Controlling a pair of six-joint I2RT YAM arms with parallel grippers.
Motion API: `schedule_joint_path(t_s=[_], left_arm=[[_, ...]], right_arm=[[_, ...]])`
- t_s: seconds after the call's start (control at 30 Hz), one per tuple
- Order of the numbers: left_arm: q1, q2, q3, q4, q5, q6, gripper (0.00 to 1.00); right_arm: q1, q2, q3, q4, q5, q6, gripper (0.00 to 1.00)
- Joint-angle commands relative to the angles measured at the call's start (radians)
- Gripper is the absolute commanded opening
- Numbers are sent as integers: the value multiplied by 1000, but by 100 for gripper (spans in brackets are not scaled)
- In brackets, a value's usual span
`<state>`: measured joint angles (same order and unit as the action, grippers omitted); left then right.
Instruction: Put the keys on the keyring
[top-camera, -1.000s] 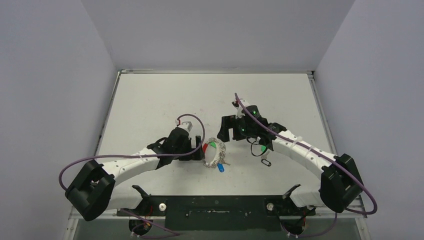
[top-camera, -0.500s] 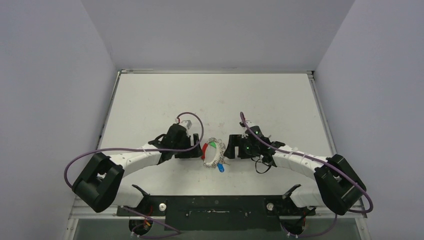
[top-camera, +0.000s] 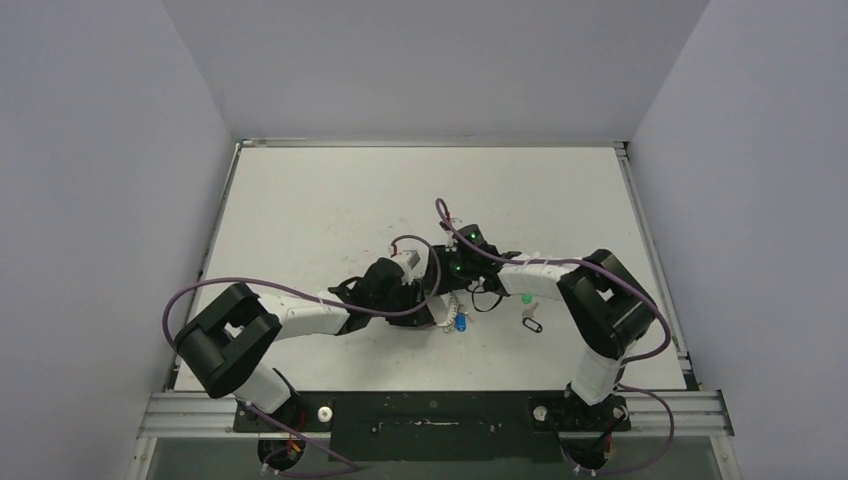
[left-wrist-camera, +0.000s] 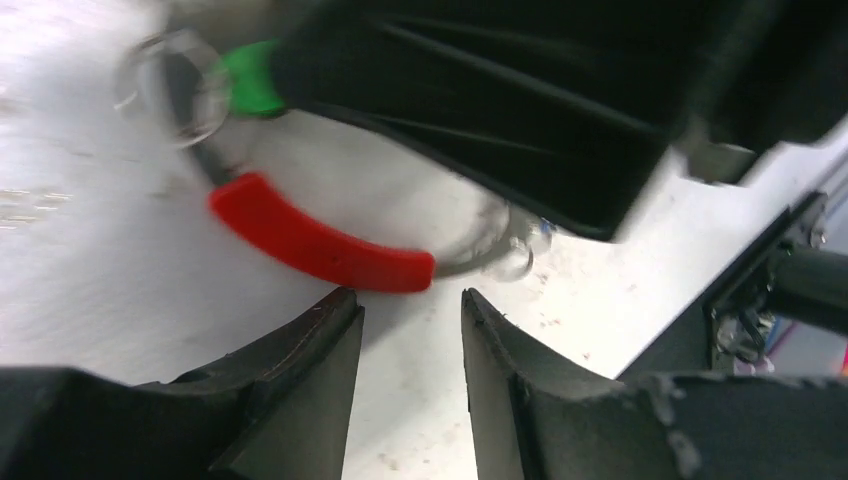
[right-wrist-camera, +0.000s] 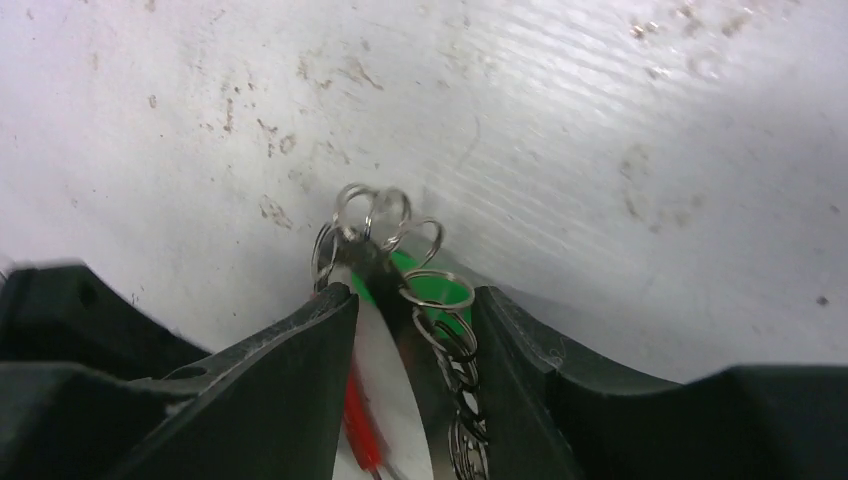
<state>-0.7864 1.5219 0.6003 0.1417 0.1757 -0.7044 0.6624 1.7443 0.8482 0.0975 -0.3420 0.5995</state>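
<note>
The keyring (right-wrist-camera: 455, 345), a silvery coil with a red section (left-wrist-camera: 320, 240), lies at the table's middle under both grippers. Only a bit of the coil (top-camera: 452, 305) shows from above. My right gripper (right-wrist-camera: 412, 300) straddles one end of the loop, with the coil against one pad and the red section against the other. A green key head (right-wrist-camera: 425, 275) sits inside that end. My left gripper (left-wrist-camera: 410, 305) is open, its tips just short of the red section and nothing between them. A blue key (top-camera: 460, 323) lies by the ring, and another green key (top-camera: 526, 297) lies further right.
A thin black wire loop (top-camera: 532, 325) hangs from the right gripper. The right gripper's black body (left-wrist-camera: 520, 110) hangs close over the far side of the ring in the left wrist view. The table's raised rim (top-camera: 430, 143) runs along the back.
Both arms swung inward and met over the keyring, covering most of it. Both pairs of jaws narrowed, the right one onto the ring's end. A green key now shows to the right.
</note>
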Motion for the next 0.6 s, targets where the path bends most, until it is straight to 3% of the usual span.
schedule_joint_path(t_s=[0.0, 0.27, 0.4, 0.57], left_arm=[[-91, 45, 1, 33, -22, -35, 40], [-103, -87, -35, -17, -68, -27, 57], [-97, -193, -39, -68, -81, -1, 65], [-50, -290, -65, -118, -99, -11, 67]], right_arm=[[67, 50, 69, -108, -47, -66, 46], [25, -101, 72, -298, 82, -146, 73], [-23, -203, 60, -361, 148, -174, 81], [-50, -244, 42, -398, 159, -191, 82]])
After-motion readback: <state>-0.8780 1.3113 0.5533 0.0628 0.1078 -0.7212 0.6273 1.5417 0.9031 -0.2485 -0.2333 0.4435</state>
